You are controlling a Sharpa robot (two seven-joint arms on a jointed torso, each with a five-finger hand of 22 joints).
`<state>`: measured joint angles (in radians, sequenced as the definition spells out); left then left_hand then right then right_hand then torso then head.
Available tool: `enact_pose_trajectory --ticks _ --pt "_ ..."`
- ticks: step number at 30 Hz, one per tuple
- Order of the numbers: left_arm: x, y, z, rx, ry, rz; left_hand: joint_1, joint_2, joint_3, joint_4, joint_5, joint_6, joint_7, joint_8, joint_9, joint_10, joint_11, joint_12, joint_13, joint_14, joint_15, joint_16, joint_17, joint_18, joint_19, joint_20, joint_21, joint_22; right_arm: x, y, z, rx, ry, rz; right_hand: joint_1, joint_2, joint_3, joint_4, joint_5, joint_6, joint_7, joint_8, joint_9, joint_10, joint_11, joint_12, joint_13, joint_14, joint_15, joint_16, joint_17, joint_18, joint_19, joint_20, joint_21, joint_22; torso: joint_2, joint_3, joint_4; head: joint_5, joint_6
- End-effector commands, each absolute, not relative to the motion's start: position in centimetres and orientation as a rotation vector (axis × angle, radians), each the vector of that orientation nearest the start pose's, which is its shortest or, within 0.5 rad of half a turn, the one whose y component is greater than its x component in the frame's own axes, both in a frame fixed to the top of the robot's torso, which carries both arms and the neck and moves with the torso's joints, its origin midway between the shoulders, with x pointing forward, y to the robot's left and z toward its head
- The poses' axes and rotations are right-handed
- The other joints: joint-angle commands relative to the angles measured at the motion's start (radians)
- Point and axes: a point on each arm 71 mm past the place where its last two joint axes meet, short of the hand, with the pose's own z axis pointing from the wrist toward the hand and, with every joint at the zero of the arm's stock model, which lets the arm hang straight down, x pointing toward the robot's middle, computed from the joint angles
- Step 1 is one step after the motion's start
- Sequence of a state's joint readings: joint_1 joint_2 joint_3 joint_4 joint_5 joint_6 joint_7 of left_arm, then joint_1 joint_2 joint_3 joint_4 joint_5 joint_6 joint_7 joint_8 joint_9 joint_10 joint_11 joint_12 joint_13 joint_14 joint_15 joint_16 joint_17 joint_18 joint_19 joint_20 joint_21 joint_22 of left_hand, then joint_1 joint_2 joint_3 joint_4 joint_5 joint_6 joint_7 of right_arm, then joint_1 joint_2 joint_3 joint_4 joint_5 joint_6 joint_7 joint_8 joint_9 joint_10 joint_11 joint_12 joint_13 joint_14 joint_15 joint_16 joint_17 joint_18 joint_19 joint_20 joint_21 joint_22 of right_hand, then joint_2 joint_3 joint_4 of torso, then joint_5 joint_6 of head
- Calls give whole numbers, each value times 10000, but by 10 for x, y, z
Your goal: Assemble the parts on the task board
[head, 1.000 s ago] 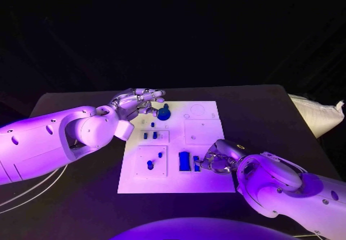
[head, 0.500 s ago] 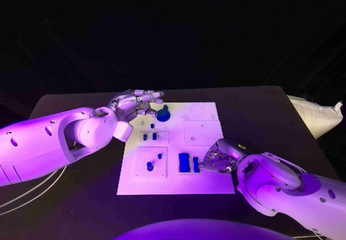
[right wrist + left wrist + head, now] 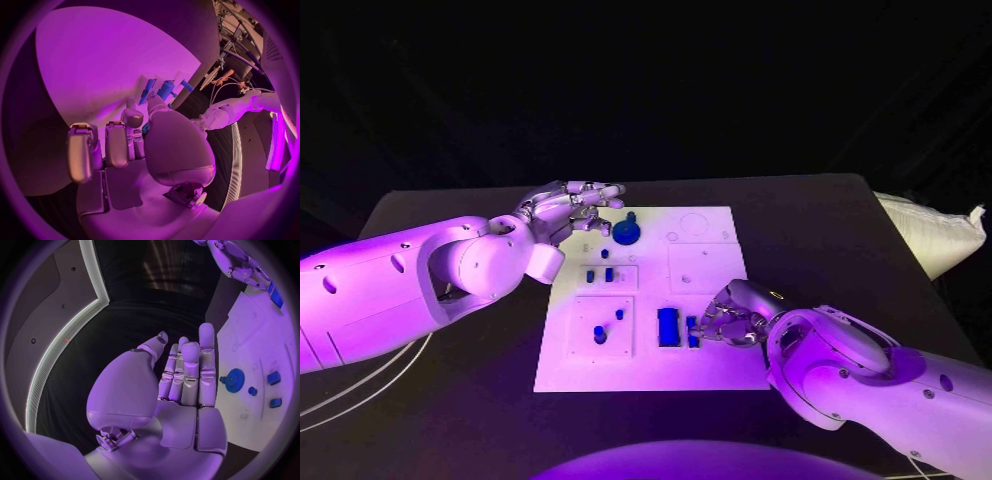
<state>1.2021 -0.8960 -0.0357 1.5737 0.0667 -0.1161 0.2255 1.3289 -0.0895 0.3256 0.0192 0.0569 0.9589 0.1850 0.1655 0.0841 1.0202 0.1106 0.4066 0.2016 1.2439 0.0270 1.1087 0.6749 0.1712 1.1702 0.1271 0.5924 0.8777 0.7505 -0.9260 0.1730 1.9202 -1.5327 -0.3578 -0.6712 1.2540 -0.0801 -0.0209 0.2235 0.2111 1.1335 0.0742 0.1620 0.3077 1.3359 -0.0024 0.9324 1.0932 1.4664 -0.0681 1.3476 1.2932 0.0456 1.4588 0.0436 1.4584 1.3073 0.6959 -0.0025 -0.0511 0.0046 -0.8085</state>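
Head view gives me the white task board (image 3: 704,365) lying in the middle of the black surface (image 3: 834,215), with small blue parts spread across it. My left hand (image 3: 570,208) hangs over the board's far left corner, fingers (image 3: 600,189) close together and holding nothing. Just beside those fingers, on the board, sits a round blue gear (image 3: 627,231) with a short stem standing up from it. From the left wrist camera I see the same hand (image 3: 181,385) flat and open, fingers (image 3: 206,352) stretched out side by side, with the gear (image 3: 235,379) lying on the board (image 3: 262,335) close to their tips.

My right hand (image 3: 730,315) is down at the board's right edge, in its near half. Two upright blue blocks stand there: a wider one (image 3: 668,327) and a narrower one (image 3: 691,330) next to it. The right fingers (image 3: 710,322) are curled in against the narrower block. On the right wrist camera the fingers (image 3: 132,118) reach to the blue pieces (image 3: 164,90), but I cannot tell whether they are clamped on one or only touching it.
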Motion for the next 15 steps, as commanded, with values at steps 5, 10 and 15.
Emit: enact_pose_trajectory --ticks 5,10,15 --pt "475 207 -181 -12163 16458 -16843 127 6 -67 -16 -31 -76 6 52 -16 -72 -24 52 14 -59 0 -27 -9 113 77 17 -35 -9 354 -163 -266 1761 20253 4616 79 102 -209 21 -196 138 -46 126 58 145 -35 231 148 562 -23 68 88 -44 81 -2 80 1138 14 4 8 11 -31" --pt "474 208 -182 -12168 16462 -16834 127 6 -67 -16 -31 -76 6 52 -16 -72 -24 52 14 -59 0 -27 -9 113 77 17 -35 -9 353 -162 -268 1375 20334 4401 259 154 -258 -52 -260 161 -74 176 92 191 -62 315 214 570 -46 91 117 -54 107 -24 105 1175 11 2 1 31 -60" --pt "475 207 -182 -12167 16467 -16837 127 6 -67 -16 -31 -76 6 52 -16 -72 -24 52 14 -59 0 -27 -9 113 77 17 -35 -9 353 -162 -268 1216 20219 4315 375 206 -276 -102 -262 169 -88 204 111 217 -76 363 253 574 -58 105 135 -56 114 -37 110 1183 1 1 -7 35 -60"
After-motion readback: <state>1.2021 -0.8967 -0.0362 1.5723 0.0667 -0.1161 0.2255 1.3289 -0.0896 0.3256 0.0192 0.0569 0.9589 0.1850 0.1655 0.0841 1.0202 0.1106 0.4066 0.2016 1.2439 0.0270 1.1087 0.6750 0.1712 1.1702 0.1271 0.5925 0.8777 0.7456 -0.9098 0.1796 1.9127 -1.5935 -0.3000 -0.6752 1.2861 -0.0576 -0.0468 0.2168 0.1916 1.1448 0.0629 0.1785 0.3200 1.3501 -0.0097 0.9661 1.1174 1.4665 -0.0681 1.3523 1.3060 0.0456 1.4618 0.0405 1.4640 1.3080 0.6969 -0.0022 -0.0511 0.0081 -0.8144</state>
